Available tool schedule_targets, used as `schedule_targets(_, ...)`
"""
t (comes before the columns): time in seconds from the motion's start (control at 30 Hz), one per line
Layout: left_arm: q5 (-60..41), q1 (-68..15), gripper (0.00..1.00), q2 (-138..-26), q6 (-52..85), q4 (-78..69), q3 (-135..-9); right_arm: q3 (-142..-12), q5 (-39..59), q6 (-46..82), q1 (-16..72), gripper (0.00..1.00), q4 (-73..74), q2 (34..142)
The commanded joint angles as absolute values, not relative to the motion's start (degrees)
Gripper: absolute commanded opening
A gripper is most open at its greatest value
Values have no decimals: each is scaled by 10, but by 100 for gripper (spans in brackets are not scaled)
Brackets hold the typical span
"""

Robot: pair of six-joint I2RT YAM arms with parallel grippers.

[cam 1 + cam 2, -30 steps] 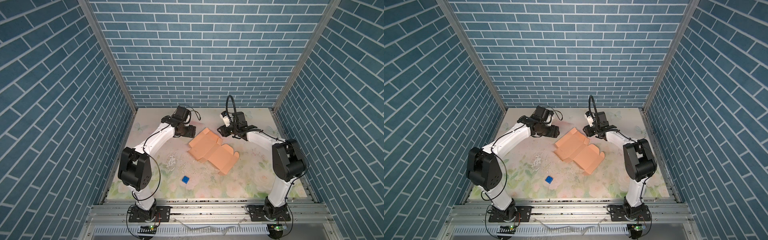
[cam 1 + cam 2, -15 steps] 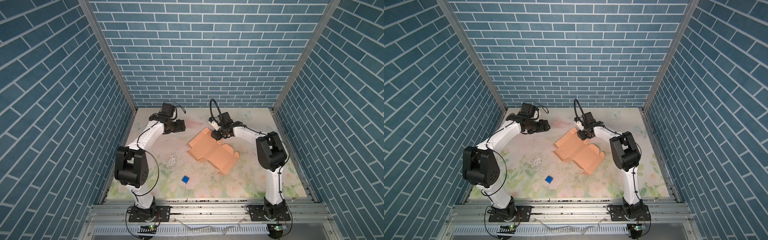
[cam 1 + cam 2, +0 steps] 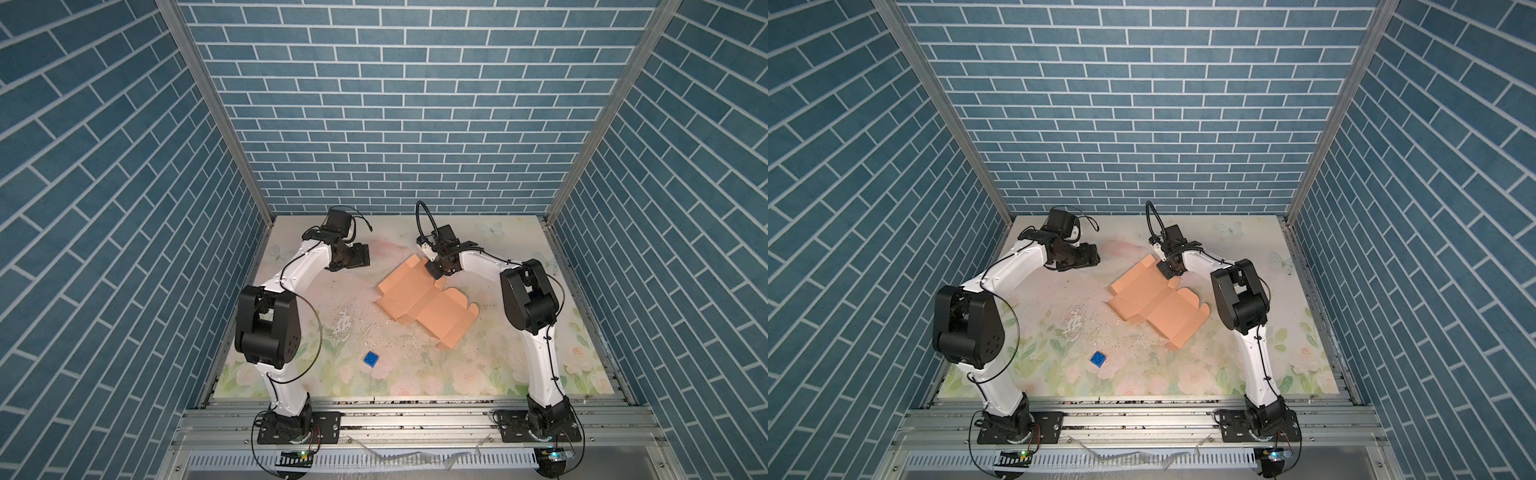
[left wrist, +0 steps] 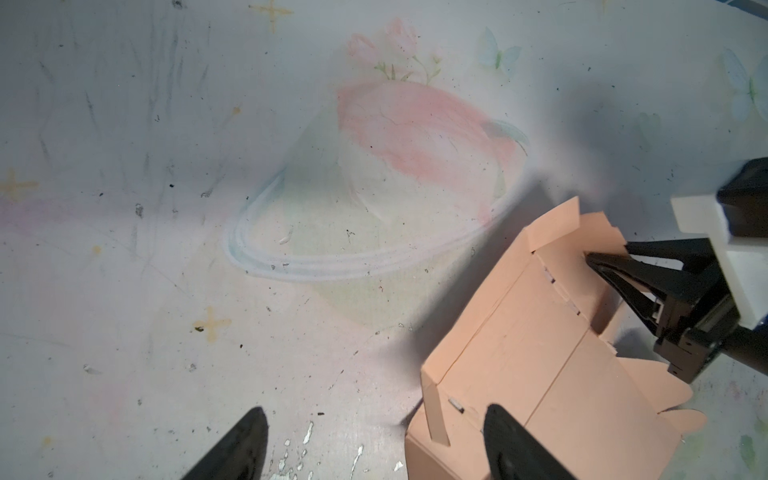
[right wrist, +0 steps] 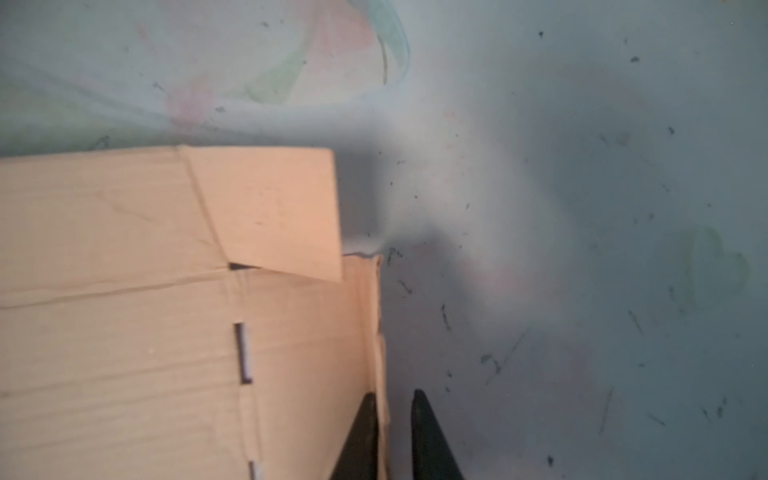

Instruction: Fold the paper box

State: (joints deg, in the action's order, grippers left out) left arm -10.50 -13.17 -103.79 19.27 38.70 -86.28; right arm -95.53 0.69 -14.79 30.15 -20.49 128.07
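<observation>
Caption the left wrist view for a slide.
The right hand pinches a raised flap of the paper box; the open left hand hovers beside it.

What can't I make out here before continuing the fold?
Whether the right gripper clamps the paper box flap: right wrist view blurred, slim gap beside the flap.
Box corner under that gripper: hidden by the wrist in both top views.
Rest of the box: cut off at the right wrist view's edges.
Detail on the blue cube: too small, top views.

Blue cube [image 3: 371, 358] on floral mat [image 3: 457, 376]; white flecks [image 3: 345, 322] nr it.
</observation>
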Motion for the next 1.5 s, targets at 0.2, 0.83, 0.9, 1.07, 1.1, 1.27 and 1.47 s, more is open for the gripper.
schedule_targets(0.2, -89, -135, 80, -1056, 165, 419, -893, -840, -22, -138, 299, 3, -108, 1170)
schedule_targets(0.83, -20, -238, 80, -1038, 95, 420, -894, -533, -102, 14, 297, 3, 88, 925)
schedule_targets(0.9, -15, -241, 80, -1034, 92, 422, -894, -514, -106, 36, 298, 3, 120, 918)
schedule_targets(1.07, 3, -242, 80, -1015, 82, 411, -884, -474, -101, 79, 298, 3, 252, 921)
schedule_targets(1.1, 7, -242, 80, -1012, 80, 408, -882, -467, -103, 82, 298, 3, 283, 926)
schedule_targets(1.27, 19, -252, 80, -1003, 59, 407, -880, -462, -80, 78, 298, 4, 383, 961)
schedule_targets(1.47, 32, -270, 80, -1002, 16, 392, -880, -419, -44, 79, 298, 3, 466, 959)
